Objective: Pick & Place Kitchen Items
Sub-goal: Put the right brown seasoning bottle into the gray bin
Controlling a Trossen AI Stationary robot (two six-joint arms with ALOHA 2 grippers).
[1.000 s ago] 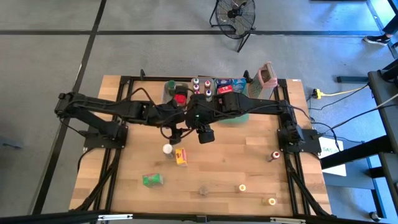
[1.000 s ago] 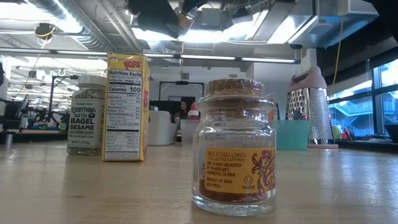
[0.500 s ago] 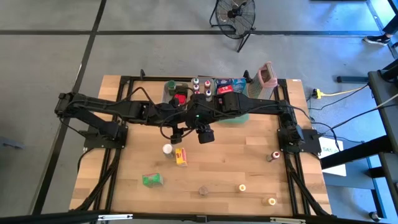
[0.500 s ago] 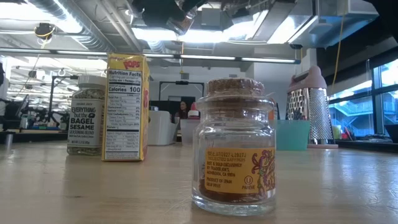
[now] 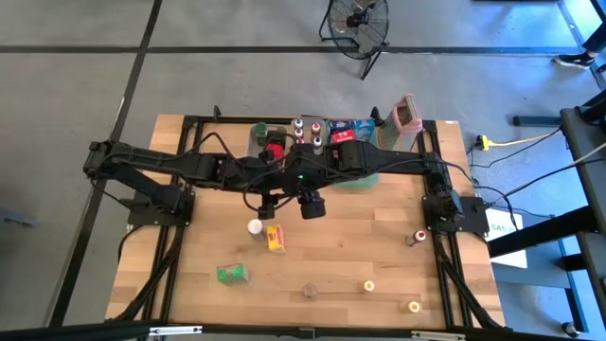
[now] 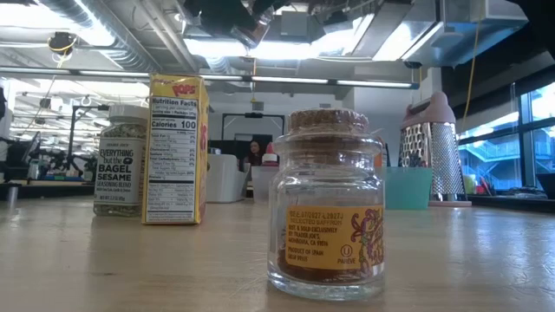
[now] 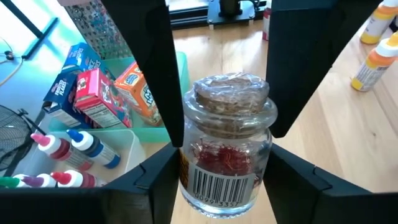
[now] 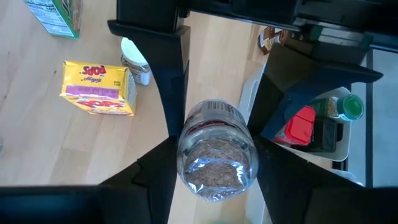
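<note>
Mid-frame above the worktop [image 5: 379, 256], both the left pincer [image 7: 224, 155] and the right pincer [image 8: 214, 155] clamp one cork-topped jar [image 7: 225, 149], seemingly handing it over.

My left gripper [image 7: 221, 155] and right gripper [image 8: 214, 155] meet above mid-table, both around one cork-topped jar [image 7: 225, 146]. Below them on the table, the Pops box [image 5: 276, 239] stands just right of the sesame seasoning jar [image 5: 255, 228].
</note>
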